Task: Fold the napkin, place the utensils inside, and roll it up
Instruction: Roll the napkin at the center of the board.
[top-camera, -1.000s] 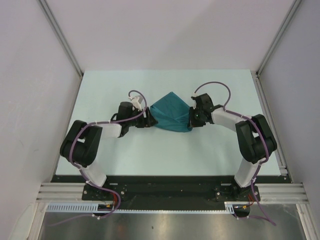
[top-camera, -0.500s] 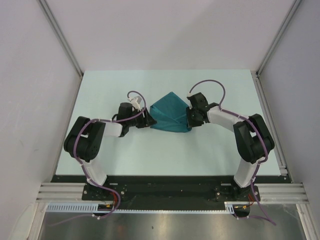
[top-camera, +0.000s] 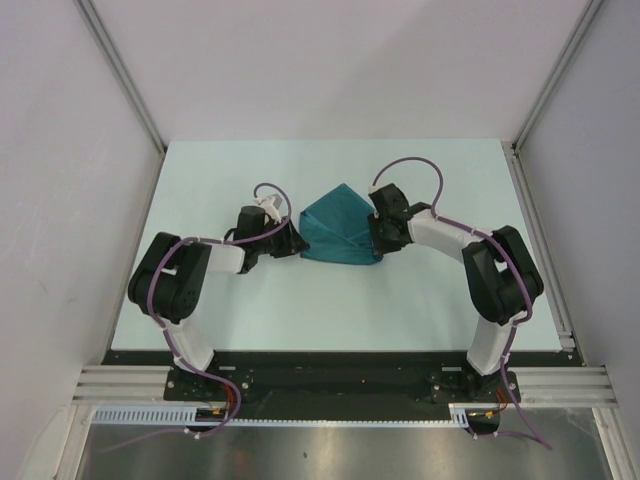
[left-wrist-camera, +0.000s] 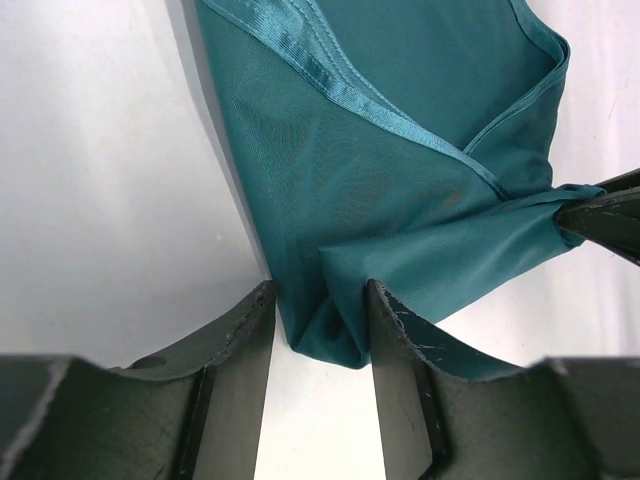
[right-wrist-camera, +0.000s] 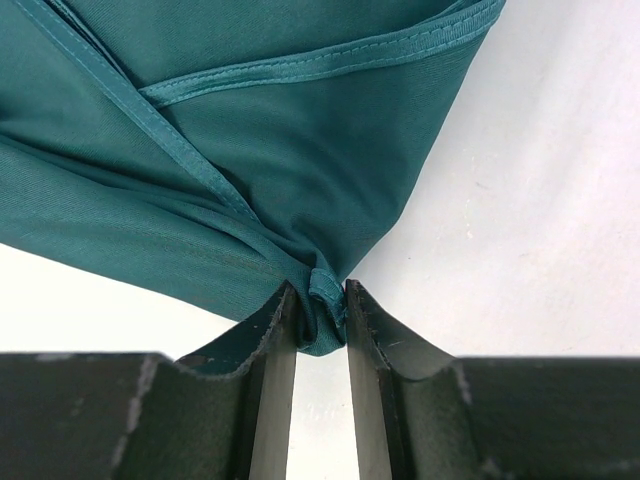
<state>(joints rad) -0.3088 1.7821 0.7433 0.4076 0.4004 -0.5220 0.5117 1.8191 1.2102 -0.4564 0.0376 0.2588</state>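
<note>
The dark teal napkin lies bunched and partly folded mid-table, stretched between both arms. My right gripper is shut on its right corner; in the right wrist view the hemmed corner is pinched tight in my right gripper. My left gripper is at the napkin's left end. In the left wrist view a soft fold of napkin hangs in my left gripper, brushing the right finger, with the jaws still apart and the cloth not squeezed. The utensils are out of view.
The pale table is fenced by grey walls and metal rails at left and right. Both arms' elbows rest low near the front edge.
The left jaws have narrowed around the napkin's left fold. The right gripper has turned a little but barely moved its corner, leaving the cloth about as wide as before.
</note>
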